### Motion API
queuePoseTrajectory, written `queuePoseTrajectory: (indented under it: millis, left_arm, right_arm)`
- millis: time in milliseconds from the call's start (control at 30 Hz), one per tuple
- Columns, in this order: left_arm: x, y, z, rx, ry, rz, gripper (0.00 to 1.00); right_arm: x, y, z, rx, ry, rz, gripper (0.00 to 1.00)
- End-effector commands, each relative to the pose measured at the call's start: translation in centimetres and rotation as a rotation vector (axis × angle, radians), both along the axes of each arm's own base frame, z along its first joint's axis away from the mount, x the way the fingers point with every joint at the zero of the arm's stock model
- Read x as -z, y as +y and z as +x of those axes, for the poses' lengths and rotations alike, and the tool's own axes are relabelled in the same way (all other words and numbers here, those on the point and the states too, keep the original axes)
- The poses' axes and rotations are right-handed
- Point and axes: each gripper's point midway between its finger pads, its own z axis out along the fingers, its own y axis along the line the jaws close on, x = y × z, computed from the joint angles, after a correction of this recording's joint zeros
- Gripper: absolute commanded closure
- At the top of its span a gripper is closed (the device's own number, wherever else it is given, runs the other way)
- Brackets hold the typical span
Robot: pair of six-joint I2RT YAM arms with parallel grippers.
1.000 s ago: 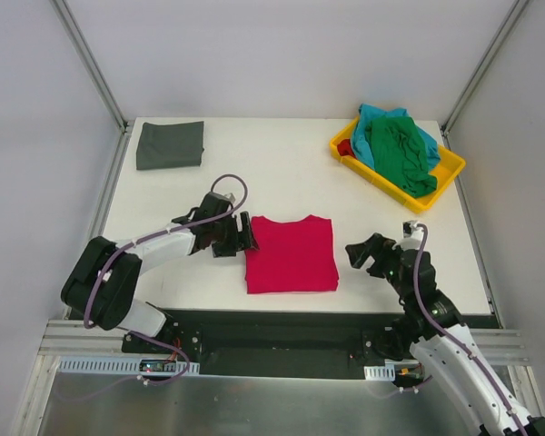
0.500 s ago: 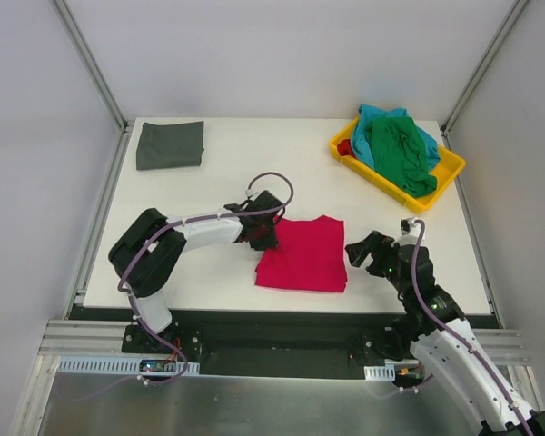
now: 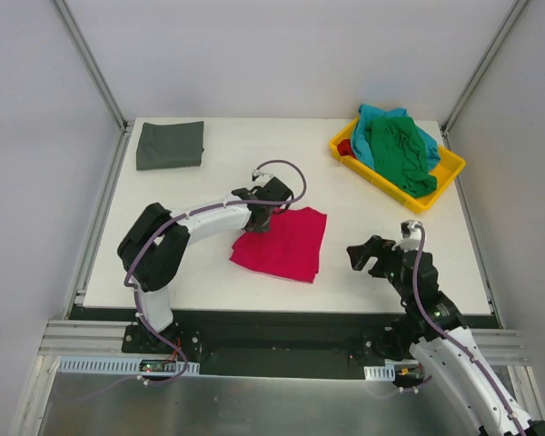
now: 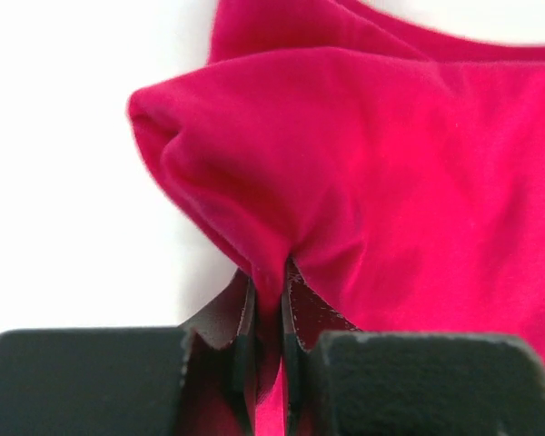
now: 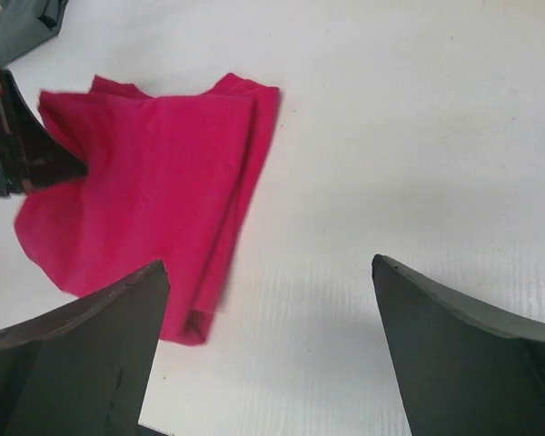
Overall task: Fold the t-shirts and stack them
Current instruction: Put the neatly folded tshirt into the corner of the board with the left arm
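Pinching a bunched fold at the far-left corner of the crimson t-shirt [image 3: 286, 247], the left gripper [image 3: 266, 216] has its jaws clamped tight on the cloth. The left wrist view shows the red fabric squeezed between the two fingers [image 4: 243, 336] and puckered up around them. The shirt lies folded near the middle of the white table [image 3: 209, 173], skewed so that its edges run at an angle to the table's sides, and its layers fan out slightly along the right edge.

The right gripper [image 3: 366, 258] hangs just to the right of the shirt, apart from it, with its jaws spread wide and holding nothing. Its wrist view looks between the two fingers onto bare table, with the crimson cloth off to the left.

The dark grey t-shirt [image 3: 170, 144] lies folded flat at the far-left corner of the table. At the far-right corner, the yellow tray [image 3: 443, 184] holds the green t-shirt [image 3: 401, 156] heaped on the teal t-shirt [image 3: 381, 118], both crumpled. A scrap of red cloth [image 3: 345, 147] shows at the tray's left end.
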Motion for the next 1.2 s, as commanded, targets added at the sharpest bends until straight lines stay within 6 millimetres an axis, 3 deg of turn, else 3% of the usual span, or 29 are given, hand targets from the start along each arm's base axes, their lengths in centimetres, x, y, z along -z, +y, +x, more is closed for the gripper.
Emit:
queuePoseTrajectory:
  millis: [0, 100, 233, 333, 500, 567, 633, 667, 900, 1167]
  left_arm:
    - [-6.4, 4.9, 6.2, 0.031, -0.185, 0.244, 1.00]
    - [-7.8, 6.3, 10.1, 0.035, -0.232, 0.267, 1.00]
    - [-8.8, 8.7, 16.8, 0.030, -0.293, 0.313, 1.00]
    - [-10.2, 10.8, 21.3, 0.023, -0.323, 0.362, 1.00]
    - [-12.2, 16.2, 28.3, -0.030, -0.374, 0.519, 1.00]
    - [-11.8, 18.0, 30.4, -0.033, -0.374, 0.556, 1.00]
    - [-13.1, 20.0, 32.3, -0.064, -0.414, 0.555, 1.00]
    - [-12.8, 20.2, 32.8, -0.053, -0.416, 0.552, 1.00]
    - [-17.2, 23.4, 35.6, -0.069, -0.573, 0.548, 1.00]
    - [-22.2, 24.7, 35.0, -0.097, -0.671, 0.502, 1.00]
  right_arm:
    - [0.1, 0.3, -0.3, -0.074, -0.056, -0.057, 0.04]
    - [0.1, -0.1, -0.4, -0.060, -0.063, -0.065, 0.04]
    - [0.9, -0.3, -1.3, -0.072, -0.030, -0.076, 0.04]
    - [0.9, -0.7, -1.0, -0.043, -0.061, -0.068, 0.04]
    - [0.9, -1.4, -0.6, -0.004, -0.072, -0.093, 0.04]
    - [0.8, -1.4, -0.4, -0.005, -0.078, -0.095, 0.04]
    - [0.9, -1.4, -0.2, 0.000, -0.083, -0.098, 0.04]
    - [0.8, -1.5, -0.1, 0.007, -0.087, -0.099, 0.04]
    - [1.7, -2.6, 0.5, 0.059, -0.041, -0.163, 0.04]
    - [2.3, -3.2, 0.6, 0.075, 0.026, -0.219, 0.04]
